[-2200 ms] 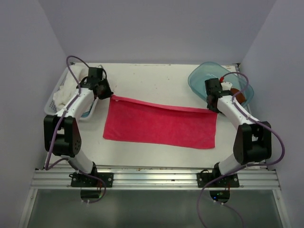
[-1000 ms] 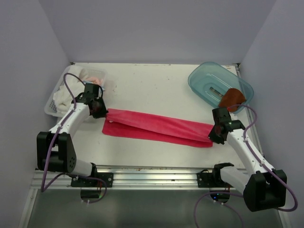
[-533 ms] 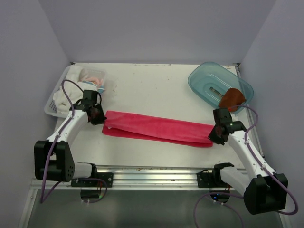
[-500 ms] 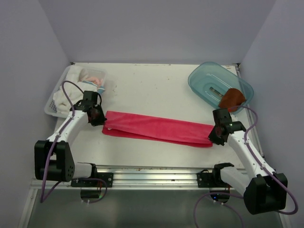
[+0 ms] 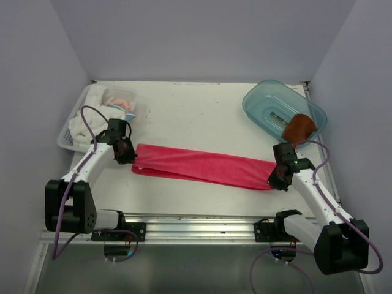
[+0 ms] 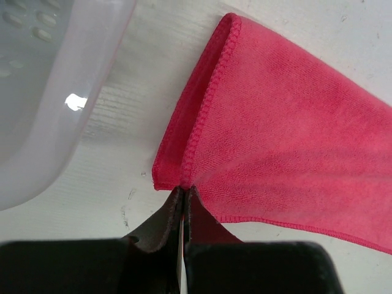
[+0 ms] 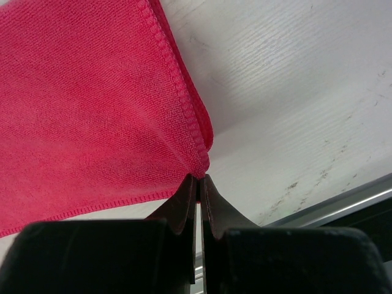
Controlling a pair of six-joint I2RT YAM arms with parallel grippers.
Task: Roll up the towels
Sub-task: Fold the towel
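Closest to me, the metal rail (image 5: 196, 228) at the table's edge carries both arm bases. Just past it, both arms reach low over the white table (image 5: 202, 110), one at each end of the red towel (image 5: 205, 166).

The red towel lies flat on the table as a long, narrow band folded lengthwise, with its left end a little farther from me than its right. On my left wrist camera I see two stitched edges meeting at the corner, one layer over the other.

My left claw (image 6: 184, 195) is pinched together on that left corner, its black fingers pressed tight with the cloth between them. My right claw (image 7: 199, 182) is clamped the same way on the towel's right corner, with the hem bunching into the tips. I see no gap between the fingers on either side.

Farther back on the left, a white plastic basket (image 5: 64, 139) sits just beside the left claw, with white cloths (image 5: 81, 125) heaped in it. Farther back on the right stands a clear blue tub (image 5: 260, 98). The brown towel (image 5: 301, 127) lies inside the tub, by its near right rim, well apart from the red one.
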